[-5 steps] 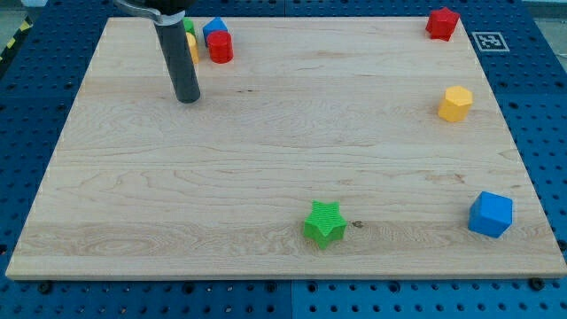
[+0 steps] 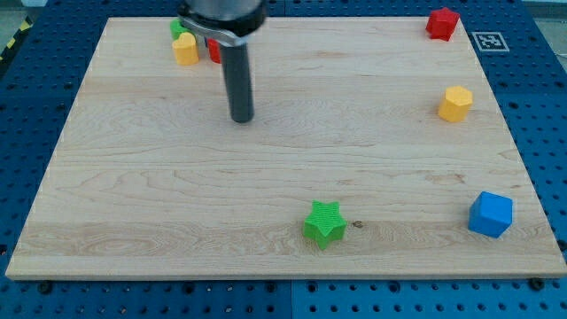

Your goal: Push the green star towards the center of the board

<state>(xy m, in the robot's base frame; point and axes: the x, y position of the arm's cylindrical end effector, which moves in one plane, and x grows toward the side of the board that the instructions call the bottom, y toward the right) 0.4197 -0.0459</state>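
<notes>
The green star point(image 2: 324, 222) lies on the wooden board point(image 2: 133, 195) near the view's bottom edge, a little right of the middle. My tip point(image 2: 241, 118) stands on the board in the upper middle-left, well above and to the left of the star, touching no block. The dark rod rises from it toward the view's top.
A yellow block point(image 2: 185, 50), a green block point(image 2: 180, 28) and a partly hidden red block point(image 2: 213, 50) cluster at the top left behind the rod. A red block point(image 2: 442, 22) sits top right, a yellow hexagon-like block point(image 2: 455, 104) at right, a blue block point(image 2: 490, 214) bottom right.
My tip has moved to the view's right and slightly down, away from the top-left cluster. The rod now hides the blue block there. No block has moved.
</notes>
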